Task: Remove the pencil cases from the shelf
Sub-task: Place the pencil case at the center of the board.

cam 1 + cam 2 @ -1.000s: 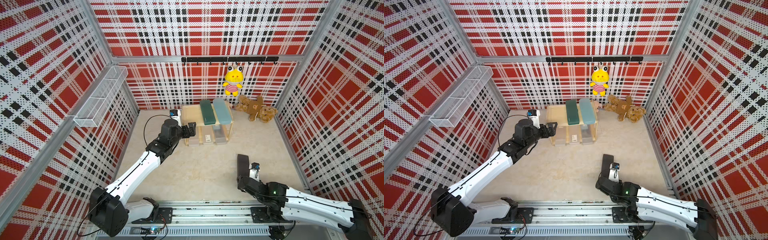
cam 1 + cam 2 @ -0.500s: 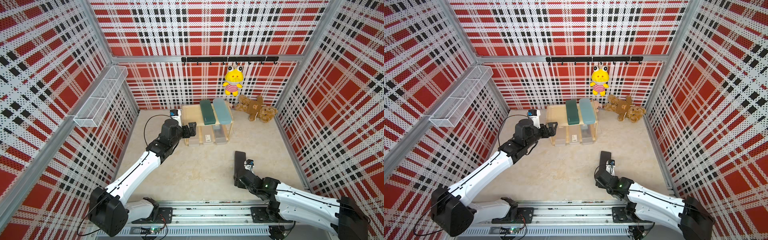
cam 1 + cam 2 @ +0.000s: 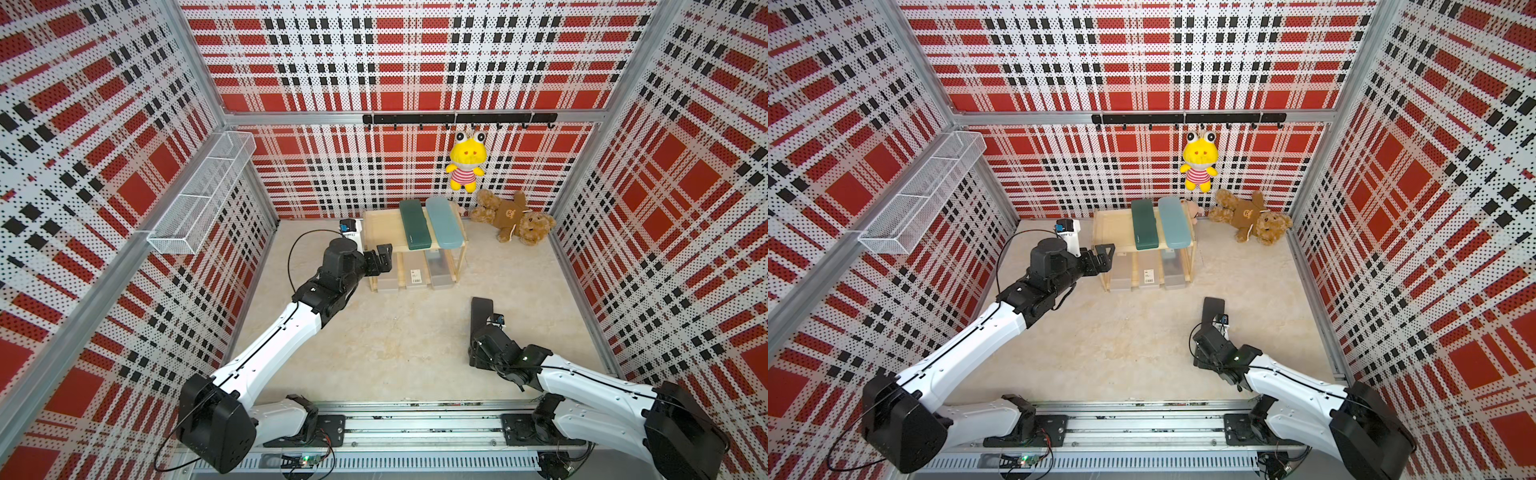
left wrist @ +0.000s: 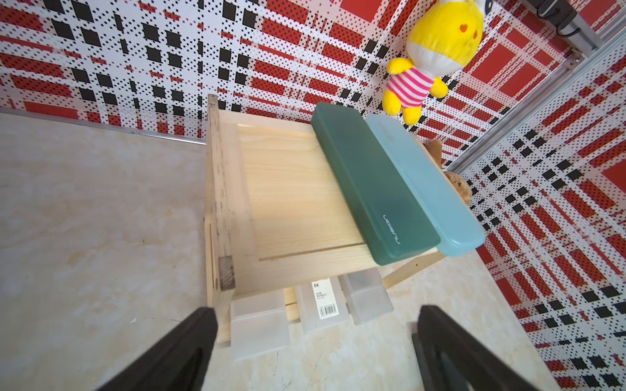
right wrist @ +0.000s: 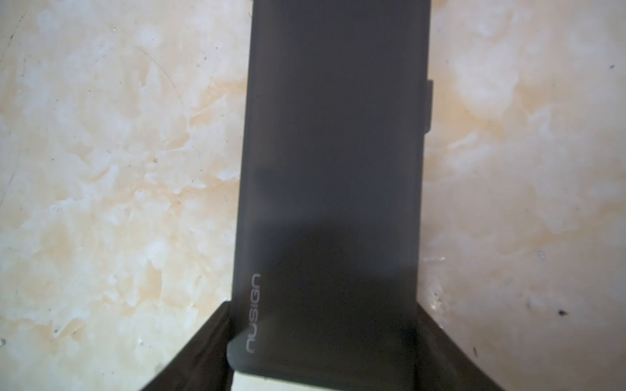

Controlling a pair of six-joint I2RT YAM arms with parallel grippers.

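The pale wooden shelf (image 3: 382, 226) (image 3: 1113, 228) (image 4: 288, 189) stands at the back of the floor. On its top board lie two pencil cases side by side, a dark green one (image 3: 412, 224) (image 4: 372, 189) and a light teal one (image 3: 443, 222) (image 4: 426, 189). Three frosted cases (image 3: 417, 274) (image 4: 259, 325) stick out of the lower tier, and the middle one carries a barcode label. My left gripper (image 3: 384, 257) (image 4: 315, 315) hangs open and empty at the shelf's front left corner. My right gripper (image 3: 483, 334) (image 5: 323, 315) is shut on the near end of a black case (image 3: 482, 311) (image 5: 335, 169), low over the floor at the front right.
A yellow plush (image 3: 465, 166) hangs from the black hook rail (image 3: 457, 119) on the back wall. A brown teddy bear (image 3: 513, 216) lies to the right of the shelf. A white wire basket (image 3: 203, 191) is mounted on the left wall.
My right gripper has carried the black case a little to the left and toward the back. The left arm has stayed still.
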